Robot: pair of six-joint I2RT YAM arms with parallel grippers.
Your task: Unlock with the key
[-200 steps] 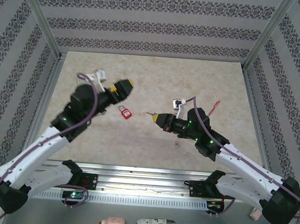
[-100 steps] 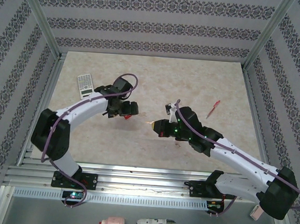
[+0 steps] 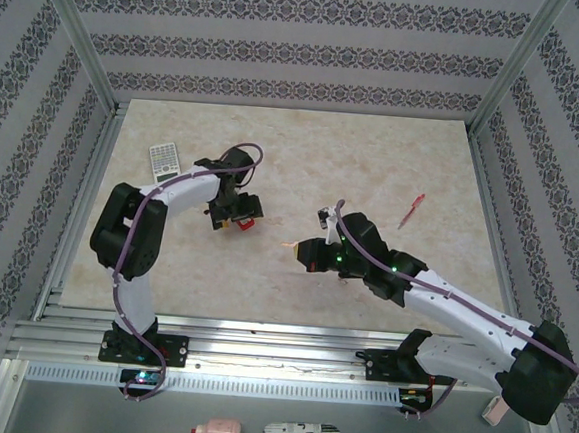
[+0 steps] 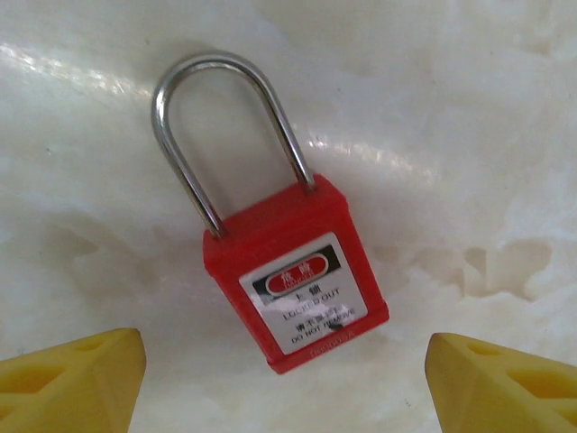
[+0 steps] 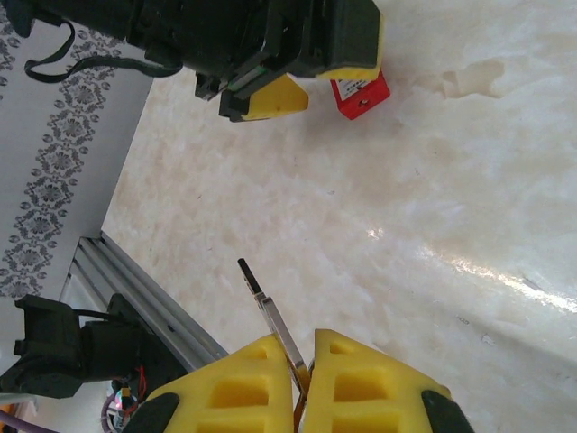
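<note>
Left gripper (image 3: 237, 214), newly swung over the centre-left padlock (image 4: 296, 275), is straddling it, jaws spread, readying a hold while the right gripper (image 5: 302, 379) is pinching the key (image 5: 269, 314).

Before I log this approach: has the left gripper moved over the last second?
Yes. The left gripper has come toward the near edge, from beyond the padlock to straddling it.

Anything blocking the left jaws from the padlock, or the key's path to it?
Nothing visible. The padlock lies between the open jaws of the left gripper; only bare table separates it from the key in the right gripper.
</note>
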